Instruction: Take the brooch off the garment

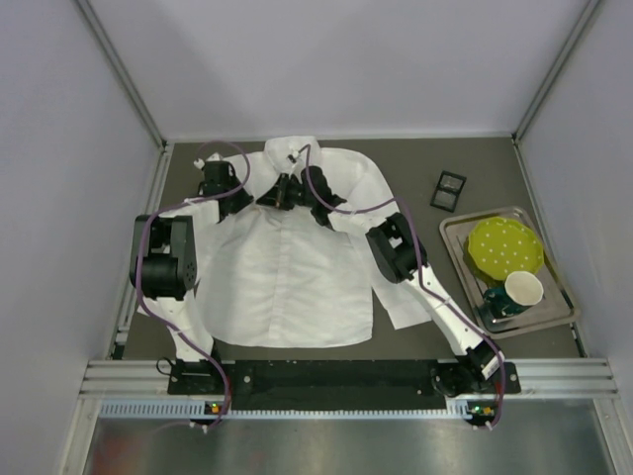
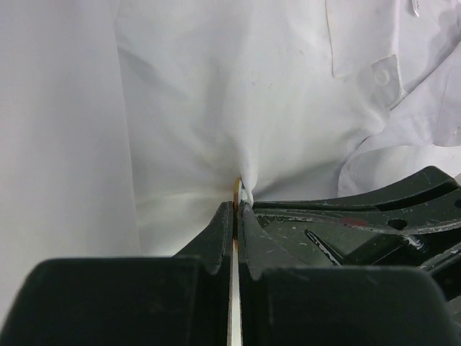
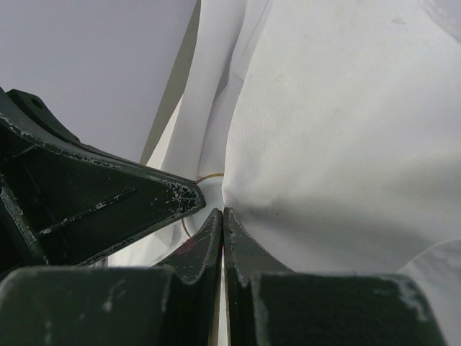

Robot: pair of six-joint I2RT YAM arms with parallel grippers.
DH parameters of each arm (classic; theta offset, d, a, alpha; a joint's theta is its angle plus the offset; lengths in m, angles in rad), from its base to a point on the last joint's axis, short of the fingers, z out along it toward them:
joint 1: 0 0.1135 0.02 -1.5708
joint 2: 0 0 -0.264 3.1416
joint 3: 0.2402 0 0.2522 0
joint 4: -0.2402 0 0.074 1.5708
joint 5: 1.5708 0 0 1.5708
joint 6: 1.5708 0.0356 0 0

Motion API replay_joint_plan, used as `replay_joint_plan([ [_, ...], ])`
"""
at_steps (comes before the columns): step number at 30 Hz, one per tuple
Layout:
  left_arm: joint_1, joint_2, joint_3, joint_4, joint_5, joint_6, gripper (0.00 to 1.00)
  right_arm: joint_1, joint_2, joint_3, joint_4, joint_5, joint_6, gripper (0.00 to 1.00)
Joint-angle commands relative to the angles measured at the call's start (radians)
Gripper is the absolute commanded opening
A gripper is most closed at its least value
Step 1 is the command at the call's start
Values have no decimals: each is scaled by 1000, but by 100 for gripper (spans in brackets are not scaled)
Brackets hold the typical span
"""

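The garment [image 1: 287,277], a white collared shirt, lies spread flat on the dark table. Both grippers meet on its chest just below the collar. My left gripper [image 1: 275,194] comes in from the left and is shut. In the left wrist view its tips [image 2: 238,205] pinch the orange-gold edge of the brooch [image 2: 236,186], and the cloth [image 2: 238,94] puckers around it. My right gripper [image 1: 297,190] comes in from the right. Its tips [image 3: 222,211] are shut on a fold of shirt fabric [image 3: 338,144] right beside the brooch, whose thin gold rim [image 3: 209,175] shows.
A small black square box [image 1: 448,189] lies right of the shirt. Further right, a metal tray [image 1: 542,315] holds a green dotted plate [image 1: 504,245] and a cup [image 1: 522,290]. Grey walls close in the table on three sides.
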Motion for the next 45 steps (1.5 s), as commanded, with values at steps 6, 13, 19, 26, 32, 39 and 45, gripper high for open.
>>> replay_joint_plan([
  [6, -3, -37, -17, 181, 89, -21, 0, 17, 6, 47, -6, -57, 1, 0],
  [13, 5, -13, -4, 193, 171, -24, 0, 17, 52, 132, 37, -153, 18, 0],
  [19, 36, -2, 7, 195, 264, -10, 0, 4, 92, 189, -32, -150, 64, 0],
  [26, 39, 9, 10, 219, 335, -7, 0, 0, 125, 240, -63, -179, 102, 0],
  [32, 39, 16, 6, 212, 370, -1, 0, 3, 127, 240, -73, -216, 112, 0],
  [39, 39, 10, 19, 213, 435, 22, 0, 15, 142, 283, -170, -208, 97, 0],
  [45, 37, 10, 58, 130, 439, 42, 0, 58, 104, 298, -296, -121, -56, 0],
])
